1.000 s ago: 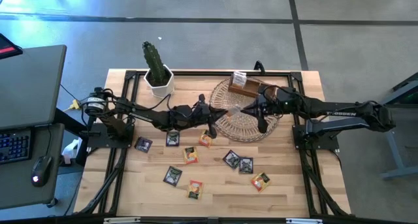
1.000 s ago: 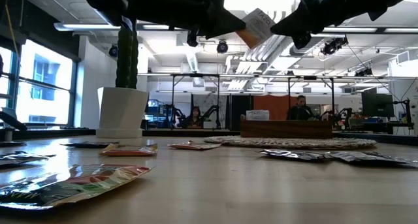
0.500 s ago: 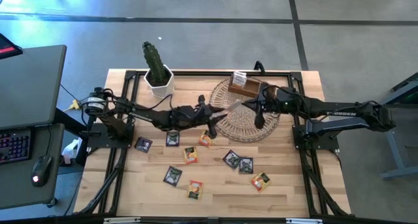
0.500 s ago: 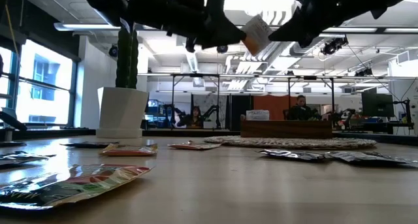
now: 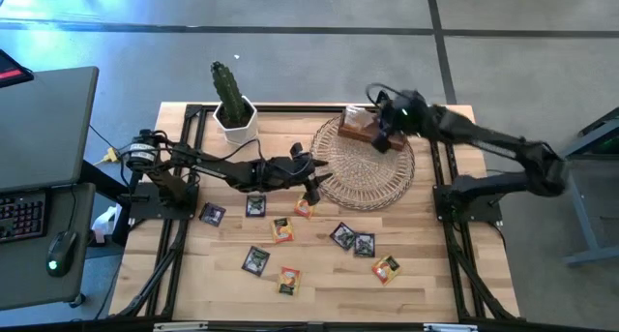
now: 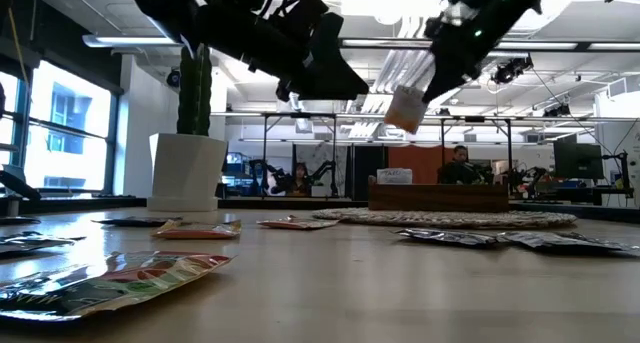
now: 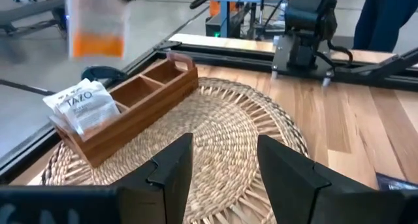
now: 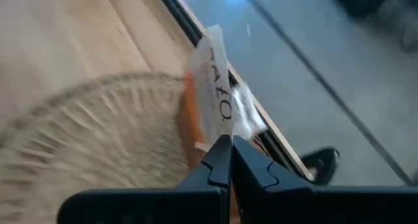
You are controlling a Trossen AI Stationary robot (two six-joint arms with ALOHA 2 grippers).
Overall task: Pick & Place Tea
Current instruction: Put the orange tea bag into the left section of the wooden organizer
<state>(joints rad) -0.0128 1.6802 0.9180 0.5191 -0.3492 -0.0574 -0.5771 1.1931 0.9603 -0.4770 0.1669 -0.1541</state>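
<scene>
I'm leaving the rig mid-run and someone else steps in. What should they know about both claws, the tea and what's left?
Right claw: shut on an orange-and-white sachet, held in the air above the wooden box at the far side of the wicker mat.
Left claw: open, empty, at the mat's left edge.
Done: at least two white sachets already stand in the box's end compartment.
Left: drop the held sachet into the box, then collect the loose sachets lying on the table in front of the mat; about nine show from above.
</scene>
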